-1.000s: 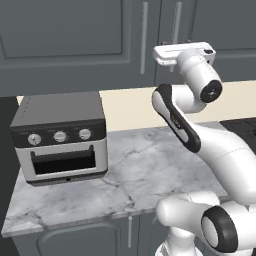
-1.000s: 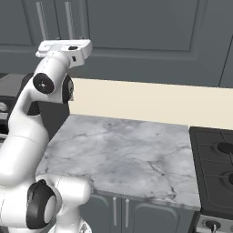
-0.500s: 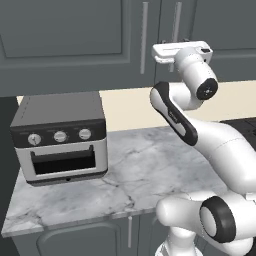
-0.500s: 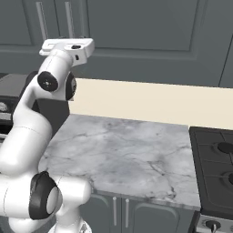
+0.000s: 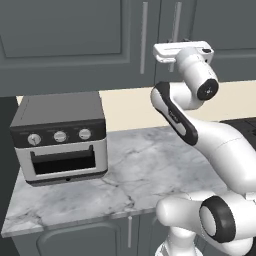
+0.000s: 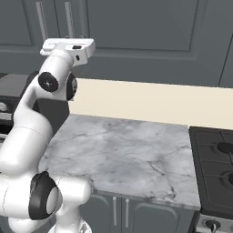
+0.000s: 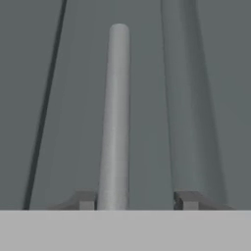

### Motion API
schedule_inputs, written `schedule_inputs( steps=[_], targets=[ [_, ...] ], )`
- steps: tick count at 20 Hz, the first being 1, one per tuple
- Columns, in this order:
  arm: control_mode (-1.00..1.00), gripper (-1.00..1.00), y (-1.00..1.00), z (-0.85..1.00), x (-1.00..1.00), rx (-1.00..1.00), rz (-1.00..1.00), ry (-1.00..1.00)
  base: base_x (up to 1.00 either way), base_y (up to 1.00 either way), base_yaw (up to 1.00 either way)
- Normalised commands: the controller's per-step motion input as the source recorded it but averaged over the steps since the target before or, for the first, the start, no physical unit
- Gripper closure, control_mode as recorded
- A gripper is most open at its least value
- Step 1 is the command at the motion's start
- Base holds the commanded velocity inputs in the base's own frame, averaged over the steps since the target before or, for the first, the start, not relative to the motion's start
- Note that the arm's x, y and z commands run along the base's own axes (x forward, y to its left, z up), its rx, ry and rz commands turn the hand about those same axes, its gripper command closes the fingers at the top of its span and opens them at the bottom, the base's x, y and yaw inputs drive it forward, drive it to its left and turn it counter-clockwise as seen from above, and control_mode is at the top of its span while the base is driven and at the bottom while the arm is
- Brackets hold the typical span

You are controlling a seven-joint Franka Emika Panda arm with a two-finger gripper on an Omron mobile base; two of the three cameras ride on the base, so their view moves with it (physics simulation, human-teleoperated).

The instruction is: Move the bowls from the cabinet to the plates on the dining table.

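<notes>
The dark grey cabinet (image 5: 75,40) hangs above the counter with its doors closed. My gripper (image 7: 137,200) is raised against the right-hand door, where a long silver bar handle (image 7: 115,122) stands between the fingers. The left fingertip (image 7: 86,200) is at the bar, while the right fingertip (image 7: 188,200) is still a gap away from it. The jaws are partly apart and hold nothing. In the left base view my hand (image 5: 182,50) covers the lower end of that handle (image 5: 176,22). The right base view shows it (image 6: 69,18) as well. The bowls are hidden, and the plates and dining table are out of view.
A toaster oven (image 5: 60,137) stands on the left of the marble counter (image 5: 145,170). A second door handle (image 5: 144,37) runs just left of my hand. A black stove top (image 6: 214,177) lies at the counter's right end. A beige backsplash (image 6: 150,102) runs behind the counter.
The fingers have drawn in around the handle from a wider opening. The hand has stayed at the cabinet door, and the arm has barely shifted.
</notes>
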Motion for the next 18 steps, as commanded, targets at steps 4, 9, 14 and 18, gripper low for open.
schedule_inputs(
  steps=[4,9,14,18],
  targets=[
    [-1.0,1.0,0.43,-0.03,0.0,-0.04,0.0,-0.09,0.0,0.0,0.0],
    [-1.0,1.0,0.41,-0.01,0.04,-0.04,0.0,-0.05,0.0,0.0,0.0],
    [-1.0,1.0,0.03,0.0,0.21,0.0,0.0,0.07,0.0,0.0,0.0],
    [-1.0,1.0,-0.06,0.02,-0.01,0.0,0.0,0.17,0.0,0.0,0.0]
  ],
)
